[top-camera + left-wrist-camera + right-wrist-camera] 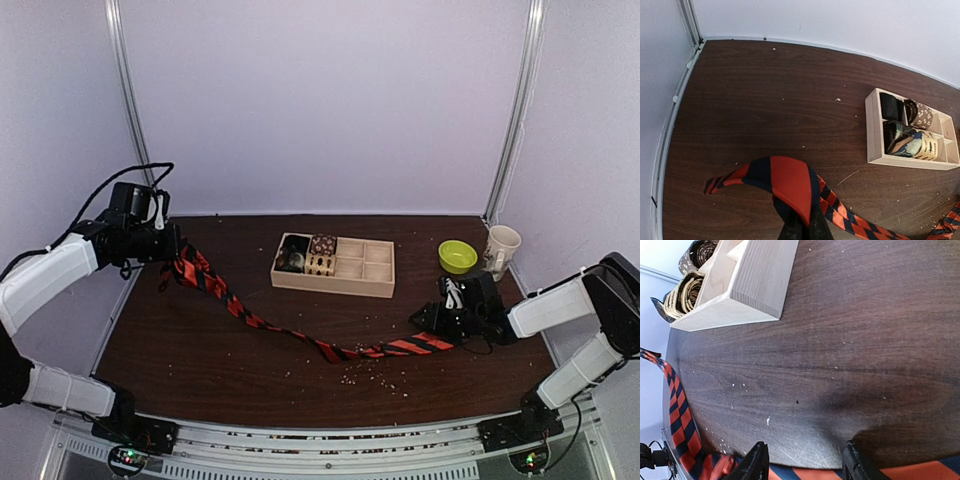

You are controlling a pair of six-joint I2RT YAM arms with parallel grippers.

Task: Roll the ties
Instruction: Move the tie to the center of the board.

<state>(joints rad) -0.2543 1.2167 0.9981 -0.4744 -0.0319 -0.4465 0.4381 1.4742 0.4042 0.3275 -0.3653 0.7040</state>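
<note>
Where the tie lies: the long red-orange and black diagonally striped fabric necktie (790, 182) is strung across the dark wooden counter (200, 360), lifted at its left end and sagging down to lie flat towards the right.
Left claw (172, 248): clenched on the tie, raised over the counter's far left corner (a broad red-orange fold drapes over its fingers).
Right claw (805, 447): partly closed, fingers apart, low at the tie's right end; the striped band runs across by the base of the fingers, contact unclear.
Pale wooden compartment tray (380, 283): beyond the tie's middle, apart from it; small patterned fabric rolls (322, 245) sit in its left compartments.
Green bowl (457, 256), white mug (501, 248): side by side, far right.
Pale crumbs (375, 375): scattered near the tie's right half.
</note>
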